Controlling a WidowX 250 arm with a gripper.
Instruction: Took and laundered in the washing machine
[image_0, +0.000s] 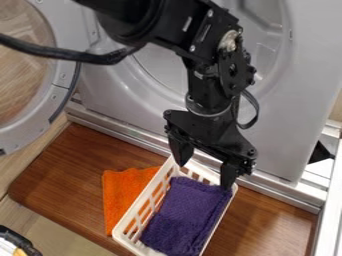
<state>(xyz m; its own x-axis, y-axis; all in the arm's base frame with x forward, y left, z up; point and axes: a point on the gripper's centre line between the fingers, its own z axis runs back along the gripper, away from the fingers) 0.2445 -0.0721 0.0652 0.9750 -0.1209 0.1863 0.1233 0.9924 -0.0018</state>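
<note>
1. We find the end effector (204, 174) right of centre, pointing down at the far end of the basket. Its fingers are spread wide, with nothing gripped between them. The black arm (167, 22) comes in from the upper left, bent above it.

2. Just below and nearer to us is the purple cloth (190, 207), folded thick and lying inside the white plastic basket (119, 232), its far edge close to the right finger. We judge that the step in hand is picking it up. To do that well, we would bring both fingers inside the slotted walls, lower them into the thick of the cloth and close on a generous fold, so that they catch neither the rim nor a single thin layer.

3. Left of the basket, just beside it, the orange cloth (123, 192) lies on the brown wooden worktop (67, 172). The basket may overlap its edge; we cannot tell. We would lift straight up, in case the cloth snags in the slots and drags the basket along.

4. Beyond, on the far side, stands the grey washing machine (307, 75), its round door (63, 82) swung out to the left. We would raise the cloth until its hanging end clears the basket and the machine's lower lip, then carry it in.
</note>
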